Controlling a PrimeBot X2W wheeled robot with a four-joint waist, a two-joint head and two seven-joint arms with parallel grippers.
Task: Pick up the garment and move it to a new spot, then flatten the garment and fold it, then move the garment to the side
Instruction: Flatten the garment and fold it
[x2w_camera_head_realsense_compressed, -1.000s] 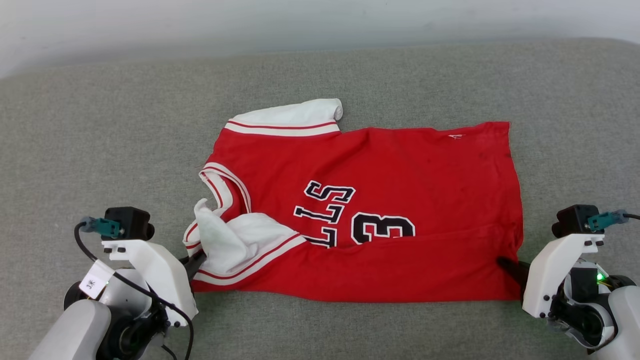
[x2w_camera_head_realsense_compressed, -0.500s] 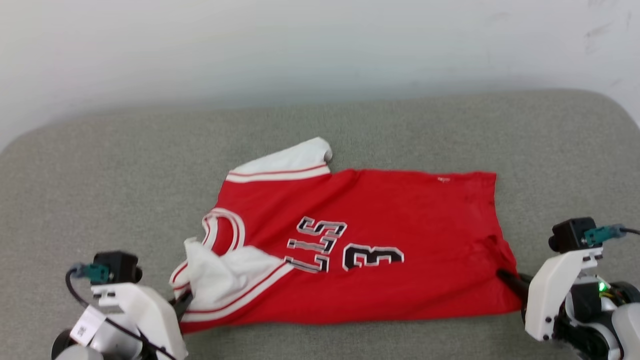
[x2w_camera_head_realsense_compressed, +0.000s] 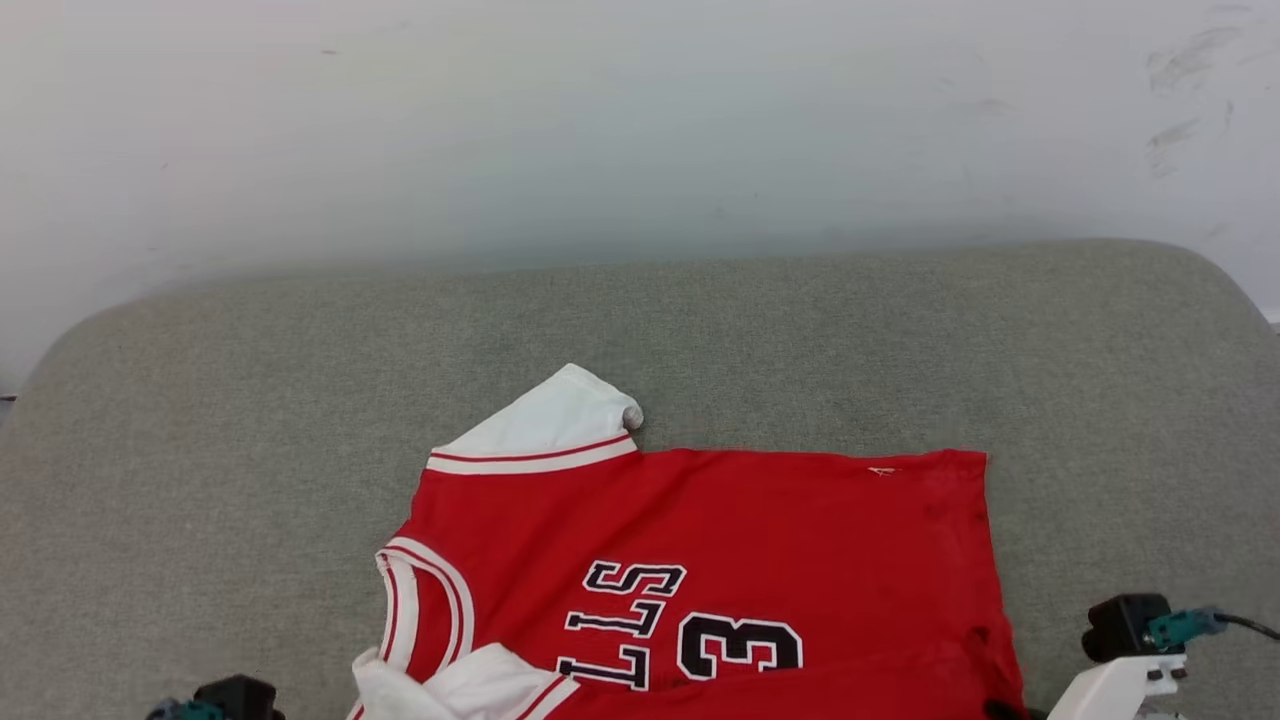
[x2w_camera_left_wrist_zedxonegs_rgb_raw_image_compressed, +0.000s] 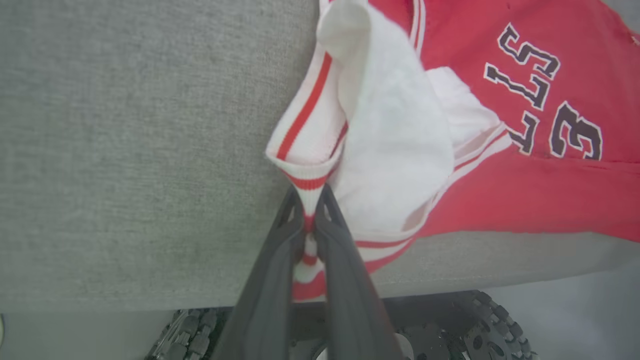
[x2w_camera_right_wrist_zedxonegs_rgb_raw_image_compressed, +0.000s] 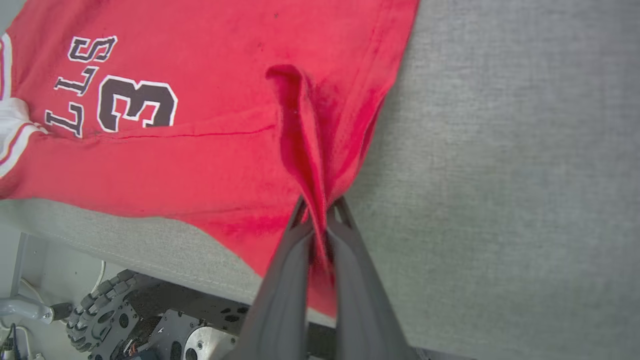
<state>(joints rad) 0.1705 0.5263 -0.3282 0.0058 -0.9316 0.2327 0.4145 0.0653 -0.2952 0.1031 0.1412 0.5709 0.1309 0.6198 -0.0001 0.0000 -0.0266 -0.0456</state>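
Edges of garment (x2w_camera_head_realsense_compressed: 700, 520) within left end effector (x2w_camera_left_wrist_zedxonegs_rgb_raw_image_compressed: 308, 197) and right end effector (x2w_camera_right_wrist_zedxonegs_rgb_raw_image_compressed: 321, 205).

We find the red jersey shirt (x2w_camera_head_realsense_compressed: 760, 520) on the grey fabric cushion (x2w_camera_head_realsense_compressed: 200, 420), collar (x2w_camera_head_realsense_compressed: 420, 610) to the left, hem (x2w_camera_head_realsense_compressed: 985, 560) to the right; behind the cushion, the pale wall (x2w_camera_head_realsense_compressed: 600, 130).

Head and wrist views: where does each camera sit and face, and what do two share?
Head view: on the head, facing forward-down at the garment on the cushion; right wrist camera shows.
Left wrist view: along left fingers pinching sleeve trim.
Right wrist view: along right fingers pinching hem.
Wrist views share the numeral 3.
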